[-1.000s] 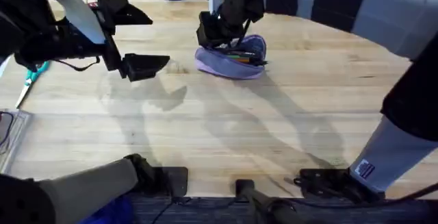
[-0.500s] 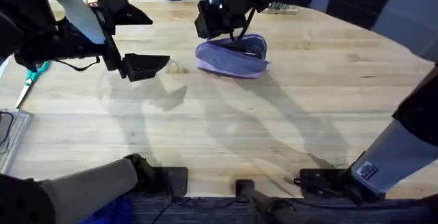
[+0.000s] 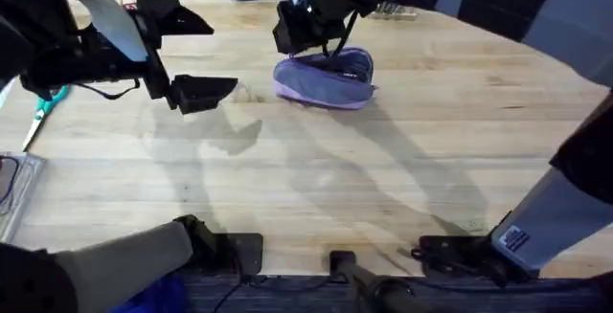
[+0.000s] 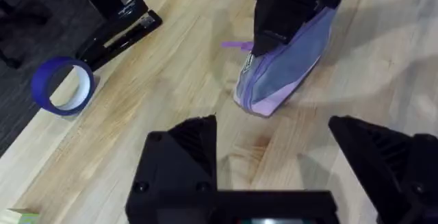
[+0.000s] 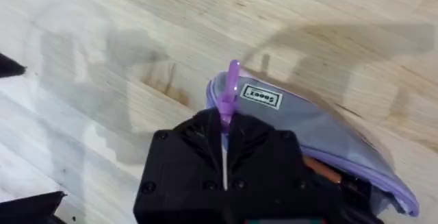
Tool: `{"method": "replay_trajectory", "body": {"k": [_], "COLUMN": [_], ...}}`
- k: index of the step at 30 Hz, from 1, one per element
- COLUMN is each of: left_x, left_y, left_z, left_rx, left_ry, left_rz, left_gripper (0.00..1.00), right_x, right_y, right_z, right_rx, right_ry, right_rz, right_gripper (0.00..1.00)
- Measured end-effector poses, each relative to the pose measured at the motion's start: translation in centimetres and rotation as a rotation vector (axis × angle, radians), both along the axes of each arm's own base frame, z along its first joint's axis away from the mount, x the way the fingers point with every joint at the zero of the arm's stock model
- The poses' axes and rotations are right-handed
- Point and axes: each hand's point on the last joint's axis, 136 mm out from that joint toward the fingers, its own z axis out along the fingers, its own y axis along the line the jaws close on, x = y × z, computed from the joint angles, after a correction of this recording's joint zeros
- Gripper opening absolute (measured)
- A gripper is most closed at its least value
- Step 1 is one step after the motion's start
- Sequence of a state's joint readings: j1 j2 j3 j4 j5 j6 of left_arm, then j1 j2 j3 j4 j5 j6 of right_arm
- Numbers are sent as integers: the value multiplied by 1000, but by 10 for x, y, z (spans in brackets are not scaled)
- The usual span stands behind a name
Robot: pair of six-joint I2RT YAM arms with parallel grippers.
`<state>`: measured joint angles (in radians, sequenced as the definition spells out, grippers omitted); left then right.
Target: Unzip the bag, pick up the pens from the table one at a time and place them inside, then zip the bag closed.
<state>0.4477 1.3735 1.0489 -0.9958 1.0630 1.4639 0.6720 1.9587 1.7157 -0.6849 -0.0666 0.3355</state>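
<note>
The lavender bag [image 3: 326, 78] lies on the table [image 3: 316, 189] at the far middle. My right gripper [image 3: 305, 37] hangs over the bag's left end. In the right wrist view it [image 5: 224, 125] is shut on the purple zipper pull [image 5: 230, 87], next to a small white label on the bag [image 5: 308, 125]. Beside the fingers a long stretch of the zip gapes, and a thin orange-brown item [image 5: 321, 171] shows inside. The pens are hidden from view. My left gripper [image 3: 192, 55] hovers to the left of the bag, open and holding nothing. The left wrist view shows this gripper [image 4: 274, 162] and the bag [image 4: 287, 70] beyond it.
Teal-handled scissors [image 3: 43, 107] and a clear tray [image 3: 14, 193] lie at the left edge. A blue tape roll [image 4: 61, 87] and a black stapler [image 4: 120, 32] sit near the far edge. The wide front half of the table is bare wood.
The right gripper rose slightly with the zipper pull. The bag's opening, which showed items inside a second ago, still gapes wide. The left arm has not moved.
</note>
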Motion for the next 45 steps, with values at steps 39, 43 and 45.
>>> {"method": "replay_trajectory", "body": {"k": [39, 43, 45], "left_x": [41, 46, 50], "left_y": [-52, -64, -70], "left_z": [-92, -93, -92], "left_rx": [-179, -165, -158], "left_ry": [195, 162, 143], "left_rz": [-178, -214, -226], "left_gripper": [993, 993, 993], "right_x": [0, 0, 0], "right_y": [0, 0, 0], "right_z": [0, 0, 0], "right_rx": [0, 0, 0], "right_ry": [0, 0, 0], "right_rz": [0, 0, 0], "right_gripper": [31, 31, 31]}}
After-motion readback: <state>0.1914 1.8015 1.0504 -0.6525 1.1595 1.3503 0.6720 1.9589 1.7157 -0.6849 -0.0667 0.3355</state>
